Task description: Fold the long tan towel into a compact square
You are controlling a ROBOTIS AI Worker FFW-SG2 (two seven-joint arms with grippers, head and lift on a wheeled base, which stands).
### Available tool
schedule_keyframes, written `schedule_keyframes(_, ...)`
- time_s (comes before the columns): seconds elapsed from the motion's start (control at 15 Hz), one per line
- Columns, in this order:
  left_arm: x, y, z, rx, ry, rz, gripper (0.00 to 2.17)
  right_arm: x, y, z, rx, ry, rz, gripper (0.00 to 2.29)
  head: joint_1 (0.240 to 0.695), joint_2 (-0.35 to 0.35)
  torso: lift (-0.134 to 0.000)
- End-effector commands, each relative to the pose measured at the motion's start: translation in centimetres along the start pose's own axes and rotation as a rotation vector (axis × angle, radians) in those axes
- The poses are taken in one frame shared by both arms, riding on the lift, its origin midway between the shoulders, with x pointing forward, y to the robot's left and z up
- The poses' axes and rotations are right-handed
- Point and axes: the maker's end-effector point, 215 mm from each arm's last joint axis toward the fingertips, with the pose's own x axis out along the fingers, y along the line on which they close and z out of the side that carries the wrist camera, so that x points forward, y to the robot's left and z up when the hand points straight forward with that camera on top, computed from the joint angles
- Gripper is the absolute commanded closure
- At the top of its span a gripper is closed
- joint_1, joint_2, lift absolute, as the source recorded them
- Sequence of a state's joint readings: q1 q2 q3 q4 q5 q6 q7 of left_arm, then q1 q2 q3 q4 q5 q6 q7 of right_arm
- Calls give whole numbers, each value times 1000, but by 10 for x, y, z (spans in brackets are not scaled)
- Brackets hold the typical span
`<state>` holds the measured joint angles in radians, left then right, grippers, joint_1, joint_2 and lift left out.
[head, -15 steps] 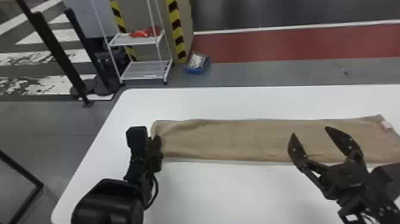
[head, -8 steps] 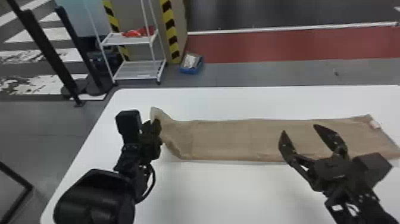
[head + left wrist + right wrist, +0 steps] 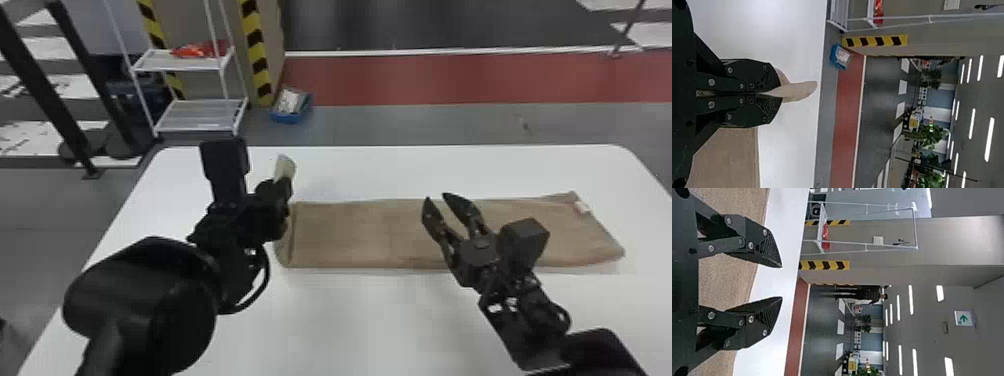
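Note:
The tan towel (image 3: 365, 234) lies as a long strip across the white table, its left end lifted. At that end is my left gripper (image 3: 281, 192), with a pale bit of cloth poking up past its fingertips. In the left wrist view my left gripper (image 3: 768, 93) is shut on the towel's end (image 3: 799, 91), the fingers pressed together. My right gripper (image 3: 440, 200) stands open over the towel's middle, nothing between its fingers. The right wrist view has my right gripper (image 3: 781, 282) with fingers apart and the towel (image 3: 736, 280) behind them.
The white table (image 3: 380, 320) extends in front of the towel and behind it. Beyond the table's far edge stand a white rack (image 3: 200, 112) and a blue box (image 3: 291, 106) on the floor. A small white tag (image 3: 582, 207) is at the towel's right end.
My left gripper has risen, lifting the towel's left end from the table. My right gripper has moved left relative to the towel, from near its right part toward its middle. The head view has shifted.

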<state>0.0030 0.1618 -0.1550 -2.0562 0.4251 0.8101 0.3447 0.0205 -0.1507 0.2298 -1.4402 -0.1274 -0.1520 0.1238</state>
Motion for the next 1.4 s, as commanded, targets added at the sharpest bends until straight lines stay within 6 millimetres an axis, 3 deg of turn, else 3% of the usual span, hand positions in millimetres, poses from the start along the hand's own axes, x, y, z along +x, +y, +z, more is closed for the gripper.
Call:
schedule_keyframes(0.0, -1, -40, 31, -4, -29, -60, 1359, 14, 8, -14, 3, 29, 21, 1865, 695, 49, -124)
schedule_keyframes(0.13, 1, -67, 43, 14, -33, -92, 1359, 22, 16, -26, 36, 48, 36, 1865, 695, 25, -124)
schedule_keyframes(0.27, -1, -81, 54, 7, -48, -115, 1359, 34, 28, -39, 61, 76, 66, 1865, 695, 11, -124)
schedule_keyframes(0.4, -8, -94, 64, -27, -59, -159, 1359, 44, 53, -35, 91, 58, 115, 1865, 695, 4, -124)
schedule_keyframes(0.6, -27, -115, 96, -71, -98, -240, 1359, 51, 91, -25, 119, 41, 184, 1865, 695, 19, -124)
schedule_keyframes(0.87, -37, -130, 117, -86, -131, -272, 1359, 61, 133, -10, 119, 21, 237, 1865, 680, 51, -124)
schedule_keyframes(1.33, -51, -137, 129, -88, -156, -305, 1359, 70, 173, 12, 237, 2, 351, 1865, 650, 86, -124)
